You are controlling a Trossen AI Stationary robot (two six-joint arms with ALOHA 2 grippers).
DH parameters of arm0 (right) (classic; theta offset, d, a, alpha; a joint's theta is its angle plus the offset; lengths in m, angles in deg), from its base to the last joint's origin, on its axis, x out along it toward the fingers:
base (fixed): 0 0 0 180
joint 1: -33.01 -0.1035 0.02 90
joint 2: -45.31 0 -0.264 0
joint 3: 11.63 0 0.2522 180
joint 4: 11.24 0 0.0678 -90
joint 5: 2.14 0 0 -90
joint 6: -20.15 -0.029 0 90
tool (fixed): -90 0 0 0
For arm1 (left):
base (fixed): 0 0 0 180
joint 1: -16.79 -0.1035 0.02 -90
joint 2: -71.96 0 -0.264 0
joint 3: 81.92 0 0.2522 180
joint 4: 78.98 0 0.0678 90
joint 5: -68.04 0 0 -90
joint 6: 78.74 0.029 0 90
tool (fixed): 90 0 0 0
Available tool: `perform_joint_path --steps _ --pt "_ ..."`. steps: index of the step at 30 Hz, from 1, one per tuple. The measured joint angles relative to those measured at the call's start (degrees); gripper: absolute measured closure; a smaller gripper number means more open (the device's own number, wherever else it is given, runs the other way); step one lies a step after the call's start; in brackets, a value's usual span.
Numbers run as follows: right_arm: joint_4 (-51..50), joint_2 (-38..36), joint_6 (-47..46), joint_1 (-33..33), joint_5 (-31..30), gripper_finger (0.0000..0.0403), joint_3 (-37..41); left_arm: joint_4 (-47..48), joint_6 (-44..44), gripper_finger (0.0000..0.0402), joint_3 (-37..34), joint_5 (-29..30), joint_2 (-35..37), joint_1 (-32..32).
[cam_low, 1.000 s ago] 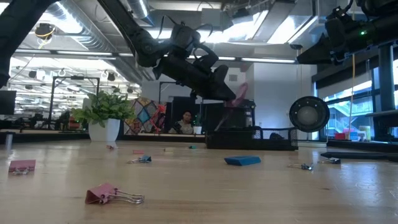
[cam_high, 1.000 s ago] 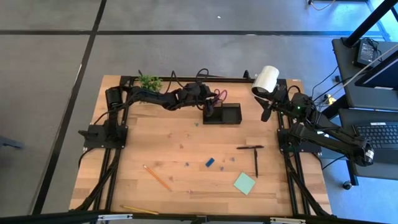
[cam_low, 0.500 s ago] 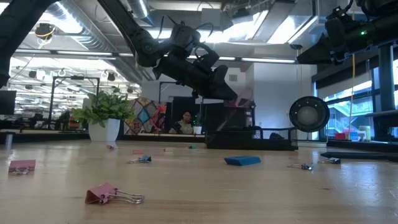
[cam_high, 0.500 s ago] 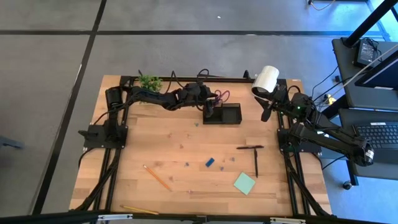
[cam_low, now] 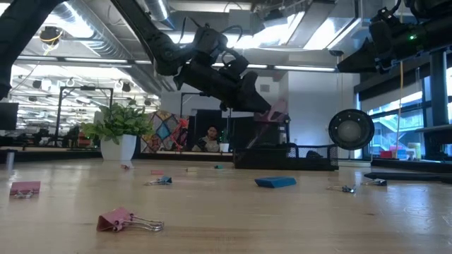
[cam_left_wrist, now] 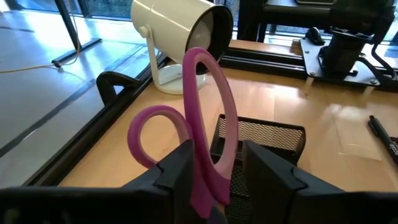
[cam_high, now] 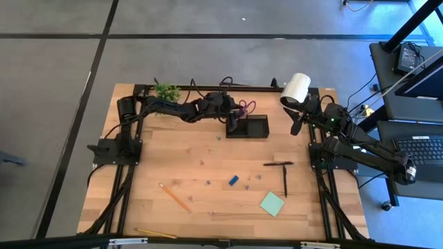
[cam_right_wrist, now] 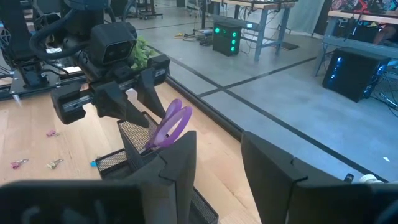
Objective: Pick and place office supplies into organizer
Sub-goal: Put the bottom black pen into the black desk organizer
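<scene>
The purple-handled scissors (cam_left_wrist: 205,124) hang over the black mesh organizer (cam_high: 255,128) at the table's far middle, handles up, with my left gripper (cam_left_wrist: 217,180) part open around them, letting go. In the right wrist view the scissors (cam_right_wrist: 169,127) slant down toward the organizer's taller part (cam_right_wrist: 132,140). Their blades are hidden. My right gripper (cam_right_wrist: 214,180) waits open at the far right. A blue block (cam_high: 233,181), a green sticky-note pad (cam_high: 272,203), two black pens (cam_high: 278,164) and two pencils (cam_high: 175,197) lie on the table's near half. The lower part of the scissors' larger handle loop (cam_left_wrist: 214,168) is loose between my left gripper's two parted fingers. The fingers come from the table's left, slanting slightly down. The handles stand up past the fingertips, tilted. Whether the hidden blades rest in the organizer, I cannot tell.
A large white cylinder (cam_high: 296,88) stands at the far right by my right arm, and a small green plant (cam_high: 166,90) at the far left. Binder clips (cam_low: 127,220) are scattered on the near wood.
The scissors' handles have tipped a little lower and toward the table's right, over the organizer, while my left gripper stayed in place with a slight turn of its wrist.
</scene>
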Motion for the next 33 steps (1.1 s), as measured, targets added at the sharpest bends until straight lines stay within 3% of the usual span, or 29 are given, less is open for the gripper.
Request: perform_joint_path --steps 9,16,20,28,33 --pt "-0.46 0.0 0.0 0.0 0.0 0.027 0.0 3.33 0.14 0.0219 0.57 -3.02 3.49 2.89" --pt "-1.5 0.0 -1.72 0.02 0.0 0.027 -0.01 10.25 2.39 0.0221 3.46 -5.74 9.3 7.66" --pt "-1.99 0.0 -3.86 0.0 0.35 0.027 -0.01 19.61 1.37 0.0225 6.0 -5.76 11.0 9.82" --pt "-5.41 3.31 -13.78 -0.43 12.54 0.027 -0.96 26.85 3.19 0.0228 6.56 -2.18 11.08 12.56" --pt "-17.49 12.51 -15.13 -4.2 13.3 0.027 -9.04 32.0 3.18 0.0228 6.48 -3.38 12.77 12.6"
